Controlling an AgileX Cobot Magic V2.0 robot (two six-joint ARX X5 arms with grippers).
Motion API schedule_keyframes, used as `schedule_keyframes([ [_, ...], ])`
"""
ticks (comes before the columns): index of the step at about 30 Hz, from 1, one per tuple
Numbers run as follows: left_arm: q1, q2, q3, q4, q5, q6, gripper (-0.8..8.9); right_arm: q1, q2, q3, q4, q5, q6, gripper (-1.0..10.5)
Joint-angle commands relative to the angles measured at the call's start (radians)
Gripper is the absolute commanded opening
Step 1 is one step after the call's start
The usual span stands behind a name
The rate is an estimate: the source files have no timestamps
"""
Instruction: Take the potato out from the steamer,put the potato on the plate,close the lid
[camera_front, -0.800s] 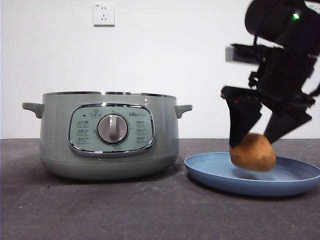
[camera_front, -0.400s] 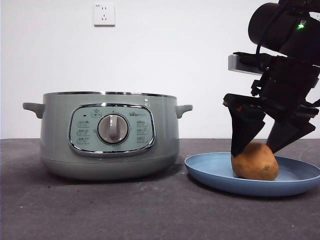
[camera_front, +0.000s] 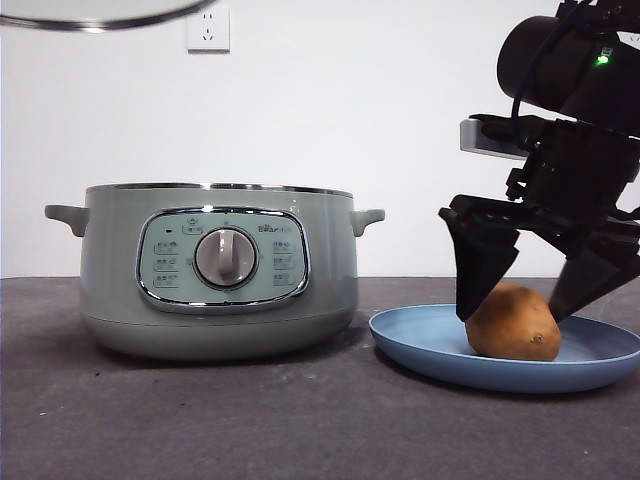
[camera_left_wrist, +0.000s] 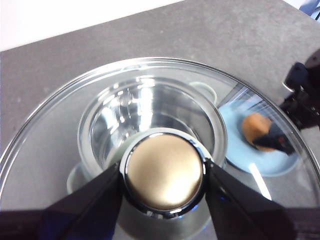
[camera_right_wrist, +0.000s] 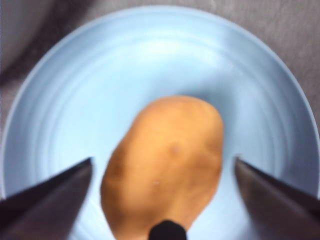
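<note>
1. Resting on the blue plate (camera_front: 440, 345), the potato (camera_front: 513, 322) lies between the right gripper (camera_front: 540, 290), whose jaws are spread wide and clear of it.
2. The left gripper (camera_left_wrist: 164, 175) clamps the glass lid (camera_left_wrist: 55, 135) by its knob, held high above the open steamer (camera_front: 215, 268).
3. Steamer and plate sit side by side on the grey surface (camera_front: 200, 420).

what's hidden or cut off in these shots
- The lid: front view shows only a sliver of its rim; the top edge cuts off the rest and the left gripper holding its knob.
- The steamer: its inside is hidden by its wall in the front view.
- The panel labels beside the dial: too small to read.
- The plate: its rim is cut off by the right wrist view's edges.
- The potato: blurred there.
</note>
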Motion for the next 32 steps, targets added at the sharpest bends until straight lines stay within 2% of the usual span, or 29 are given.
schedule_keyframes([
  [1,-0.011,0.04,0.007,0.095,0.023,0.025,-0.09,-0.001,-0.013,0.002,0.002,0.002,0.009,5.5],
  [8,-0.045,0.174,0.007,0.211,0.021,0.037,-0.09,-0.001,-0.171,0.024,-0.026,0.007,0.02,5.5],
  [23,-0.099,0.428,0.007,0.377,0.014,0.066,-0.09,-0.001,-0.692,0.028,-0.135,0.01,0.076,5.4],
  [32,-0.099,0.525,0.007,0.43,-0.012,0.085,-0.09,0.0,-0.869,0.028,-0.193,0.006,0.103,5.4],
])
